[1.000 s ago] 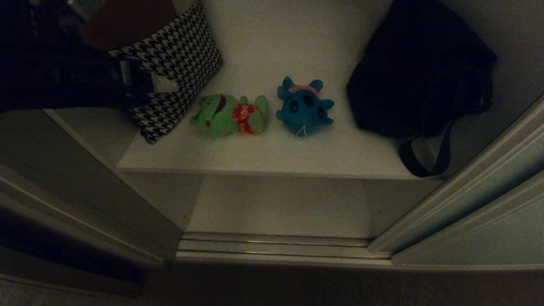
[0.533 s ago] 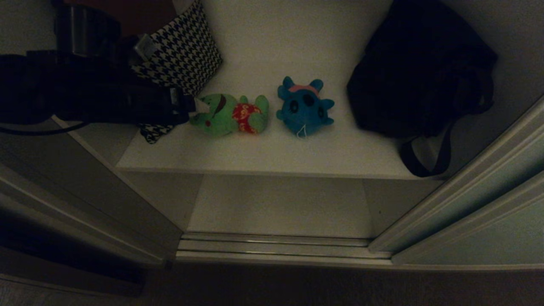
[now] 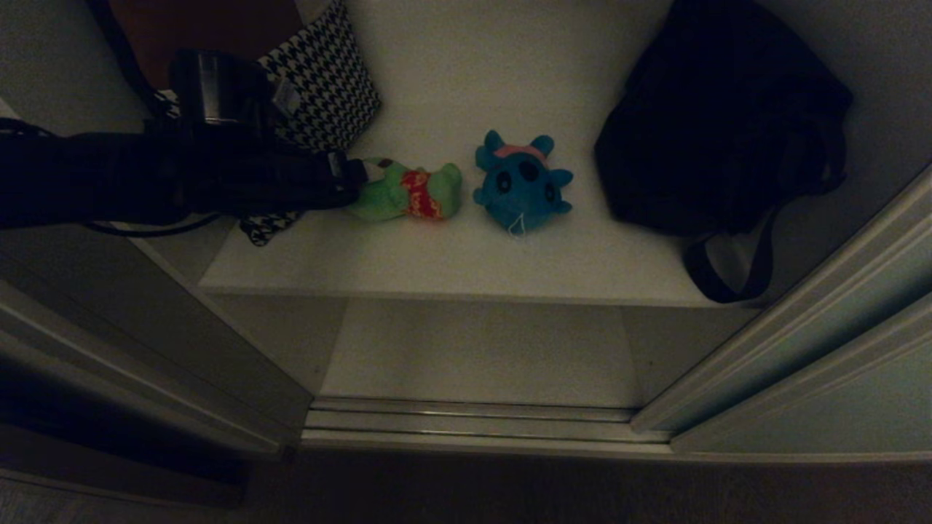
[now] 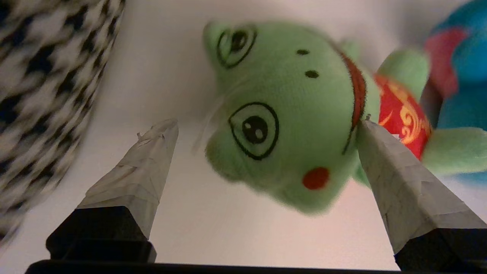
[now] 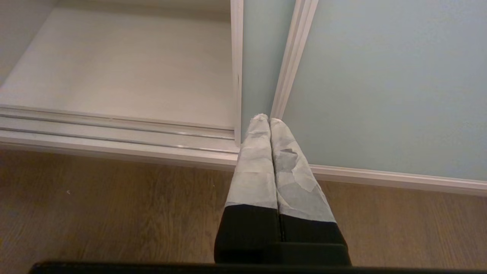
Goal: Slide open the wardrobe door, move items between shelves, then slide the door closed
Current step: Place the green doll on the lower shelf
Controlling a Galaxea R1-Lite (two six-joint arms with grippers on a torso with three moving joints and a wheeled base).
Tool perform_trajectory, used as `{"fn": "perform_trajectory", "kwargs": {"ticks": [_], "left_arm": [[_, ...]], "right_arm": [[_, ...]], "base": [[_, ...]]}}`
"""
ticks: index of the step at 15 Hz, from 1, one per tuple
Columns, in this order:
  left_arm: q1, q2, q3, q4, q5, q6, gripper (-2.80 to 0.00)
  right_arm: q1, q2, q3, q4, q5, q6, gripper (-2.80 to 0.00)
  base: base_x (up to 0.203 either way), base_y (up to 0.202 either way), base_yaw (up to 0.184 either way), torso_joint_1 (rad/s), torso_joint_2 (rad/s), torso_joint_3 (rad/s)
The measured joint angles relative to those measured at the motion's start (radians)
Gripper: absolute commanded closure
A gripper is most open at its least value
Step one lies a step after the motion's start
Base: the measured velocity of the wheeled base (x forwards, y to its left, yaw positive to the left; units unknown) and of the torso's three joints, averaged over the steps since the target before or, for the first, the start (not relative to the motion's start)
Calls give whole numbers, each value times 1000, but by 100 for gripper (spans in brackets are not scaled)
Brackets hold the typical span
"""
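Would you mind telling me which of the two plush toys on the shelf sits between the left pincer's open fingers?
The green plush toy with the red patch; the left pincer straddles its head. The blue plush toy lies beyond it, outside the fingers.

Bare upper shelf [image 3: 451, 262] runs along its near edge — open passage there. At the left, the houndstooth cushion [image 3: 328, 80] crowds the left end effector [image 3: 358, 182], whose spread fingers flank the green toy's [image 3: 408, 193] head. Blue toy [image 3: 520, 182] sits just right; the black bag [image 3: 721, 116] blocks the far right.
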Motion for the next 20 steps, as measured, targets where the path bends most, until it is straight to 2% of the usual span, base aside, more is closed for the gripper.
{"fn": "perform_trajectory", "kwargs": {"ticks": [5,6,8,15,20], "left_arm": [[-15,58,-32,-14,-3,-35,-280],[-20,63,-36,-27,-2,-37,0],[-26,71,-41,-64,-2,-37,0],[-36,87,-41,-81,3,-31,0],[-51,21,-5,-135,33,-20,0]], "right_arm": [[0,0,0,0,0,0,0],[0,0,0,0,0,0,0],[0,0,0,0,0,0,0],[0,0,1,0,0,0,0],[0,0,1,0,0,0,0]], "base": [[0,0,0,0,0,0],[0,0,0,0,0,0],[0,0,0,0,0,0],[0,0,0,0,0,0],[0,0,0,0,0,0]]}}
